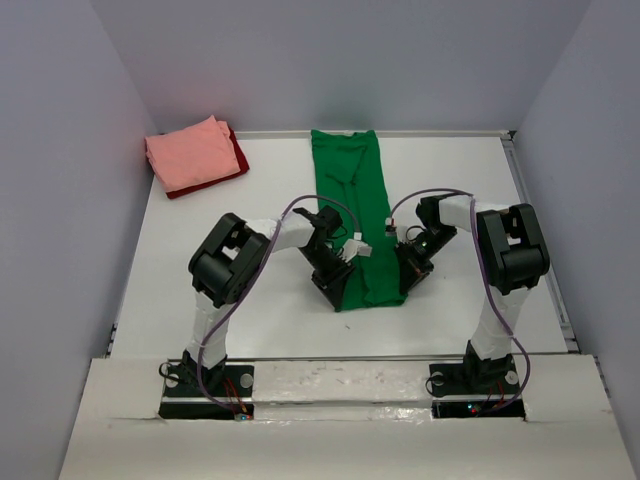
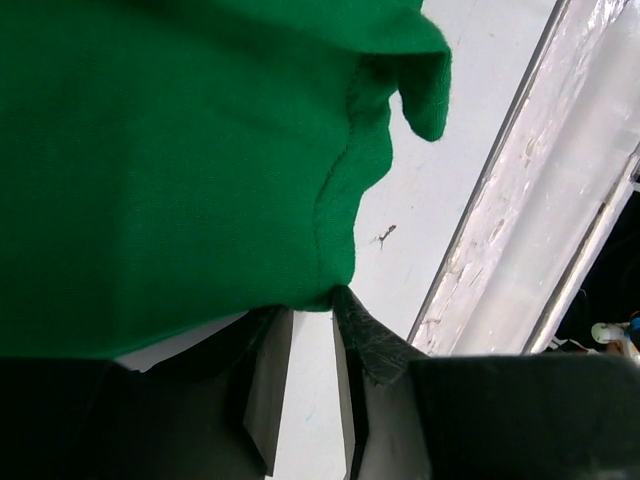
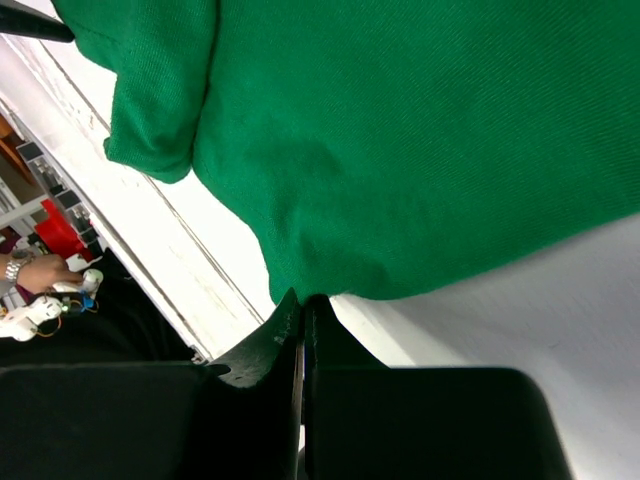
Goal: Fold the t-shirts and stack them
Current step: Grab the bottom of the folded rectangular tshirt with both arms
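Note:
The green t-shirt (image 1: 350, 190) lies folded into a long narrow strip down the middle of the table. My left gripper (image 1: 338, 275) is at the strip's near left corner. In the left wrist view its jaws (image 2: 312, 303) stand apart, with the green hem (image 2: 170, 160) resting at the fingertips and bare table showing in the gap. My right gripper (image 1: 408, 268) is at the near right corner. In the right wrist view its jaws (image 3: 303, 298) are shut, pinching the edge of the green cloth (image 3: 420, 130). The salmon pink t-shirt (image 1: 190, 152) lies folded on the dark red one (image 1: 238, 155) at the far left.
A raised rim (image 1: 540, 240) runs along the table's right side, and walls close in on three sides. A white board (image 1: 340, 375) borders the near edge by the arm bases. A person's hand (image 3: 35, 272) shows beyond the table edge.

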